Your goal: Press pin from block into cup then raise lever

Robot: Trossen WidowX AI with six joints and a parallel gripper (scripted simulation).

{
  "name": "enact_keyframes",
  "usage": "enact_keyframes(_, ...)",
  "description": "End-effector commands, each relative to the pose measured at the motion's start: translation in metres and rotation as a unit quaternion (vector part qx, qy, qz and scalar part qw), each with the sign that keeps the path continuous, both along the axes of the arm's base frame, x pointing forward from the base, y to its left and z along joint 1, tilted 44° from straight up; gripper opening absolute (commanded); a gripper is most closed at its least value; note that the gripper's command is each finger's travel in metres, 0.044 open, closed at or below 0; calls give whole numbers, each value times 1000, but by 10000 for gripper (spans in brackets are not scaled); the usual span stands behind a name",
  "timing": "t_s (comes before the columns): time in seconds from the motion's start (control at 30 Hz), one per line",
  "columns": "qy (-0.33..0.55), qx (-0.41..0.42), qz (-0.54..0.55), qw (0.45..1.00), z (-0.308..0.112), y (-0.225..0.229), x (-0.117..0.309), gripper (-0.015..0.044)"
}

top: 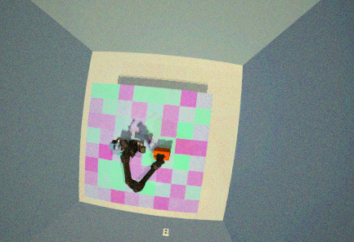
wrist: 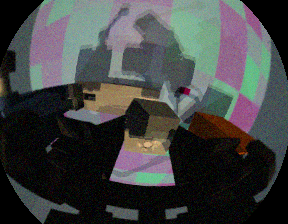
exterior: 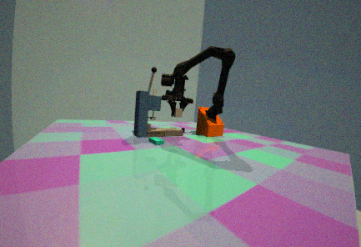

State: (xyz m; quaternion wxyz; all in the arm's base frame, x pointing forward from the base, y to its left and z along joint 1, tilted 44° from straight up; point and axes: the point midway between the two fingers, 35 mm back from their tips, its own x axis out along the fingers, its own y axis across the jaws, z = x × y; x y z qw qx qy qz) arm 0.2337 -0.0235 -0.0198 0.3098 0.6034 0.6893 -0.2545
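a checkered tabletop (top: 143, 176) (exterior: 121, 179) (wrist: 42, 37) in pink, green and grey, blue press (exterior: 141, 114), green block (exterior: 156, 141) and orange base (top: 157, 152) (exterior: 210, 128) (wrist: 215, 127) set on it

My end effector (top: 133, 146) (exterior: 178, 112) (wrist: 147, 119) is above the checkered desk (top: 190, 161) (exterior: 121, 200) (wrist: 235, 40), in a dark cluster whose details I cannot tell. On one side of it, close, a small part of the press (top: 114, 146) (exterior: 141, 114) (wrist: 30, 102) is seen. On its opposite side stands my orange base (top: 167, 151) (exterior: 204, 125) (wrist: 215, 128). My arm (top: 136, 186) (exterior: 225, 52) makes a V-like bend between them.
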Motion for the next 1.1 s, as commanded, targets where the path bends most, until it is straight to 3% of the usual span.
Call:
enact_keyframes(0.0,5,5,-5,1000,-12,18,5,0)
enact_keyframes(1.07,6,7,-5,1000,-50,59,2,0)
